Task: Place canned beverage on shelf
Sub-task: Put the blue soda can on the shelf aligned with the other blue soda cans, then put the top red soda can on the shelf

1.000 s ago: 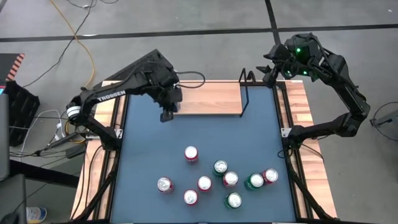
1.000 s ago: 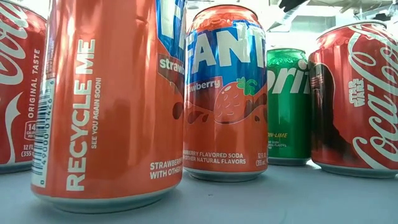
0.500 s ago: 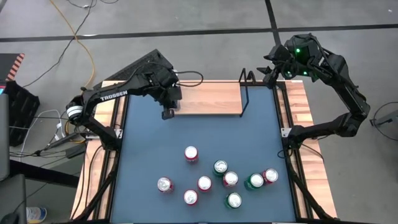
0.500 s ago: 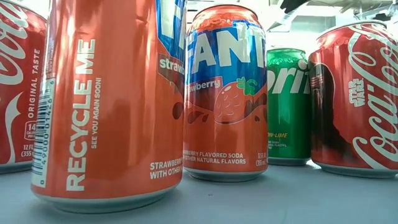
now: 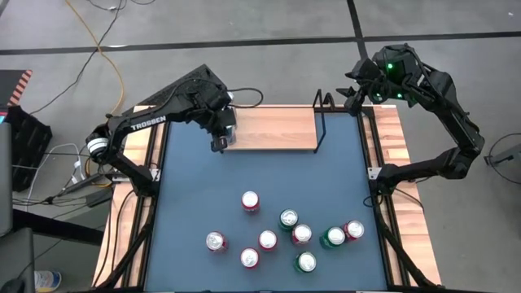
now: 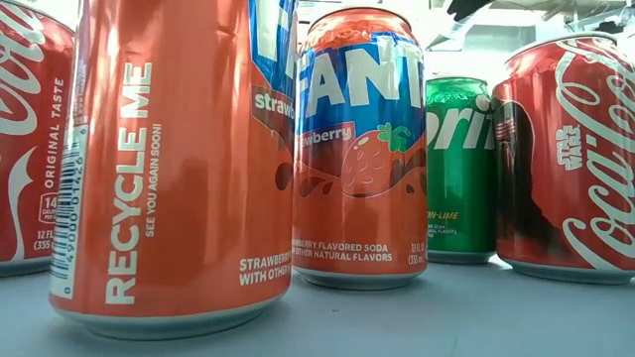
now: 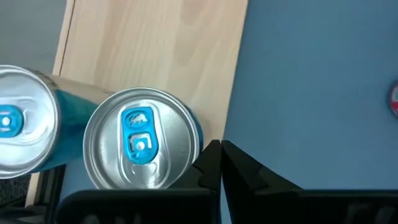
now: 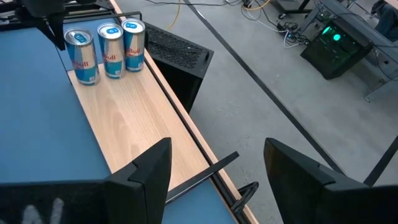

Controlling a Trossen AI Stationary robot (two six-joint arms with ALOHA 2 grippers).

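The shelf [image 5: 273, 129], a light-wood board with a black wire frame [image 5: 319, 122] at its right end, lies at the table's far edge. Three blue-and-silver cans [image 8: 111, 50] stand in a row on its left end; the left wrist view shows two of their tops [image 7: 140, 138]. My left gripper [image 7: 221, 149] is shut, pointing steeply down at the board's near left edge [image 5: 218, 146], right beside the nearest blue can. My right gripper [image 8: 217, 180] stands open and raised over the table's far right corner [image 5: 352, 89], with nothing between its fingers. My left gripper's shut fingers [image 7: 210, 158] stand close against the side of the nearest blue can [image 7: 198, 146], which stands upright on the board. I cannot tell whether they touch it.
Several red, orange and green soda cans [image 5: 289, 236] stand upright in a loose cluster on the blue table top toward its near edge, filling the low view [image 6: 362, 149]. Bare blue surface [image 5: 269, 175] lies between them and the shelf. Cables run over the floor beyond the table.
My left gripper, shut throughout, has gone a little toward the table's far edge, up to the shelf's near left edge, and has tipped somewhat. The cans on the table have stayed where they were.
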